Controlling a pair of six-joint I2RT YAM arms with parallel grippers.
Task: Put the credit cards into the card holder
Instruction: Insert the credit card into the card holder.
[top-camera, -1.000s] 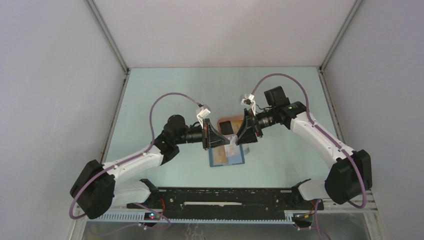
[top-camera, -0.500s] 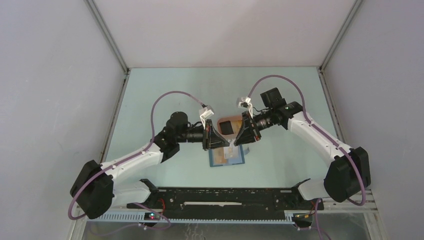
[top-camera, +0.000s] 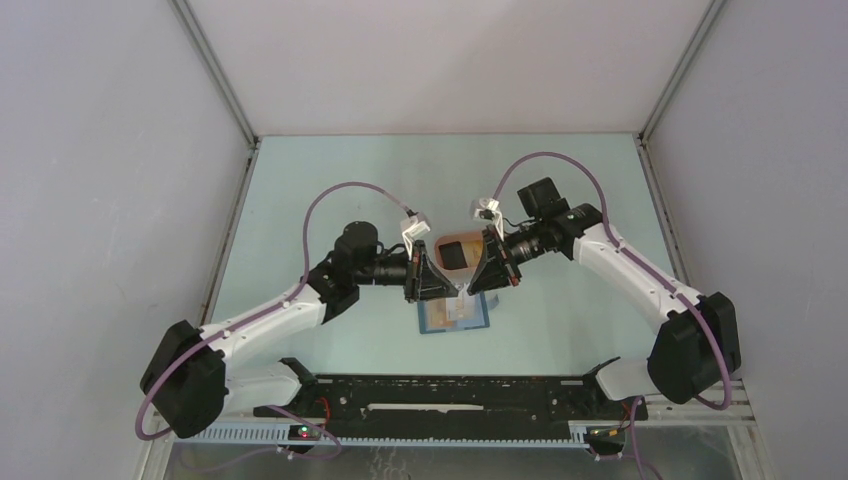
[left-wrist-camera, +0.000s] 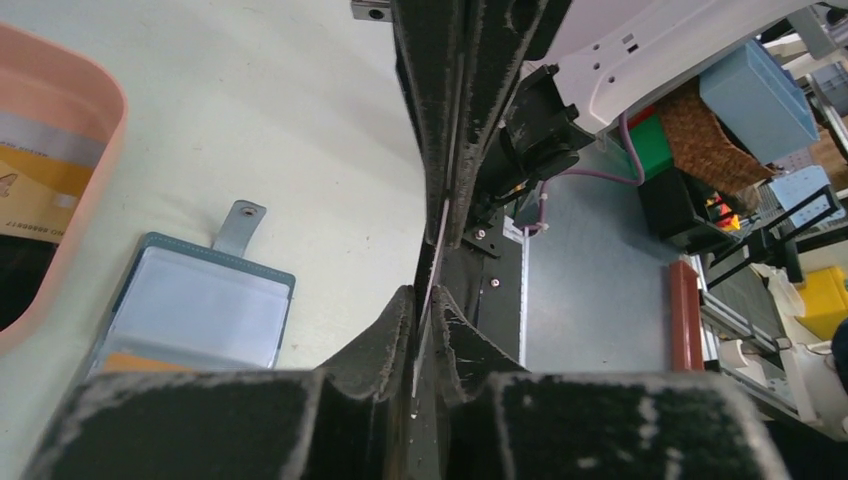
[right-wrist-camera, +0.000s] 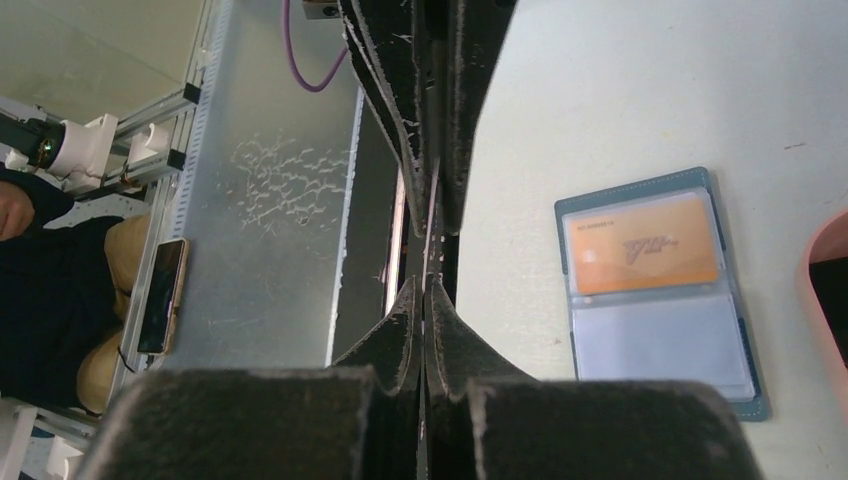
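**Card held on edge between both jaws, above the open wallet**

A pale card (left-wrist-camera: 431, 275) stands edge-on in mid-air at the centre of the overhead view, between the left jaws and the right jaws, which meet tip to tip there. The right jaws are clenched on it. In the right wrist view its edge runs as a thin light line down the middle of the frame between them. The left jaws sit close on either side of the same card with a sliver of gap showing; whether they pinch it or merely flank it cannot be told.

Just below that meeting point in the overhead frame, the blue wallet (top-camera: 455, 320) lies opened flat on the pale green bench (top-camera: 330, 200). An orange card (right-wrist-camera: 645, 245) fills one clear pocket, and the pocket next to it looks pale and blank. The wallet's snap tab (left-wrist-camera: 238, 225) sticks out from one edge. Above the wallet in the overhead view, near it, lies the pink tray (left-wrist-camera: 105, 130), with a yellow card (left-wrist-camera: 30, 185) inside.
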